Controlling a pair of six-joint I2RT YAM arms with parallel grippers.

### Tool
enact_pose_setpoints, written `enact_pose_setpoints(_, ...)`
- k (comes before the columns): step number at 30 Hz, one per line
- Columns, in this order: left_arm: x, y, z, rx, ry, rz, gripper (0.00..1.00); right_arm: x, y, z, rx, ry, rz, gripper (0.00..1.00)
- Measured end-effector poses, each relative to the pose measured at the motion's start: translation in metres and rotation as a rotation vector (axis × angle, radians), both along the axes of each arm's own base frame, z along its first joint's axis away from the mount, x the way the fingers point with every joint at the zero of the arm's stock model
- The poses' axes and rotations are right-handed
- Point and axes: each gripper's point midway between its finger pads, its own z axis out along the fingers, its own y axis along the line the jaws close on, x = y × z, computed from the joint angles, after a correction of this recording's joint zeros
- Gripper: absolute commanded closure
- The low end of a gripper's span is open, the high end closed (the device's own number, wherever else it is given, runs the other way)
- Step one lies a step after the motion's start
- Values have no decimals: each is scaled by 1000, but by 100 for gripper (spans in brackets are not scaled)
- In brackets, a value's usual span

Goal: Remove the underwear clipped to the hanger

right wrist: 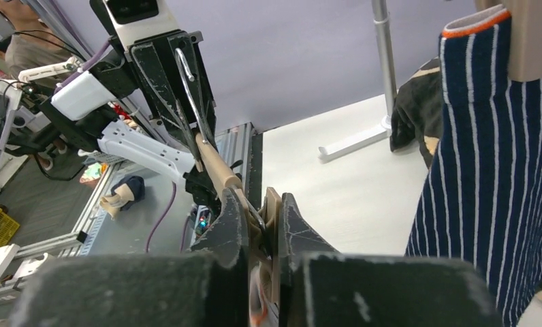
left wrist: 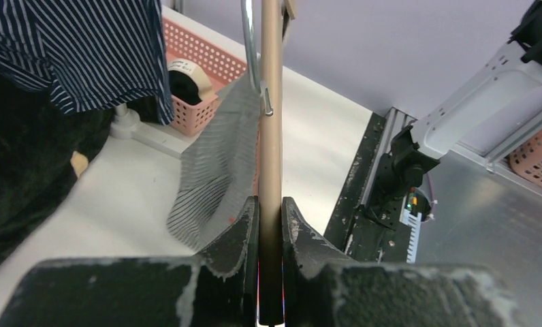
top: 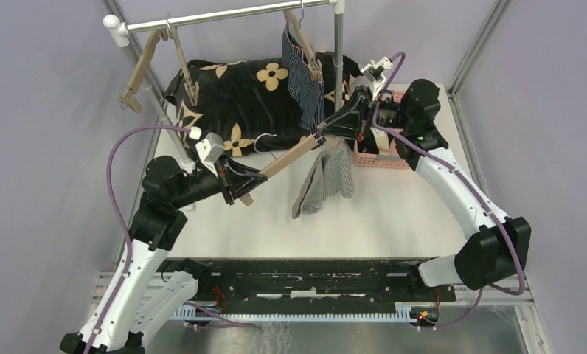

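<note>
My left gripper (top: 248, 184) is shut on one end of a wooden hanger (top: 287, 156), gripping its bar (left wrist: 271, 136) between both fingers (left wrist: 240, 231). My right gripper (top: 324, 133) is shut on the clip (right wrist: 272, 211) at the hanger's other end. The grey-white fine-striped underwear (top: 326, 179) hangs from that end, with its lower part above the table; it also shows in the left wrist view (left wrist: 214, 170). The navy striped underwear (top: 304, 74) hangs clipped to another hanger on the rail and shows in the right wrist view (right wrist: 489, 170). The plain black underwear is not in view.
An empty wooden hanger (top: 154, 63) hangs on the rail (top: 224, 15) at the left. The big black cloth with tan flowers (top: 235, 96) lies at the back. A pink basket (top: 379, 155) stands behind my right gripper. The rail post (top: 338, 51) rises beside it.
</note>
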Motion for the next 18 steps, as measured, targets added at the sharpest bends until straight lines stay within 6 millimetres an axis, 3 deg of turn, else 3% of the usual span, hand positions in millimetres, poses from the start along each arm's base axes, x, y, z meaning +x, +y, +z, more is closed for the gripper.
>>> enact_pose_setpoints(2, -1, 0, 0, -3, 5, -3, 97, 0, -1, 1, 3, 4, 0, 99)
enact_pose_setpoints(3, -1, 0, 0, -3, 4, -3, 97, 0, -1, 2, 4, 2, 0, 84)
enact_pose_setpoints(4, -1, 0, 0, -4, 3, -3, 97, 0, -1, 2, 6, 0, 1, 57)
enact_pose_setpoints(5, -1, 0, 0, -5, 2, -3, 97, 0, 0, 3, 6, 2, 2, 37)
enact_pose_setpoints(6, -1, 0, 2, -6, -3, -3, 97, -1, 0, 3, 7, 6, 1, 25)
enact_pose_setpoints(8, -1, 0, 2, -8, -7, -3, 97, 1, 1, 3, 9, 4, -6, 18)
enact_pose_setpoints(9, -1, 0, 2, -9, -9, -3, 97, 1, 1, 3, 10, -3, -11, 5)
enact_pose_setpoints(10, -1, 0, 3, -10, -12, -3, 97, 2, 1, 3, 8, -8, -18, 1)
enact_pose_setpoints(18, 2, 9, 11, -20, -37, 77, 97, 2, -19, -15, -92, -83, -233, 0)
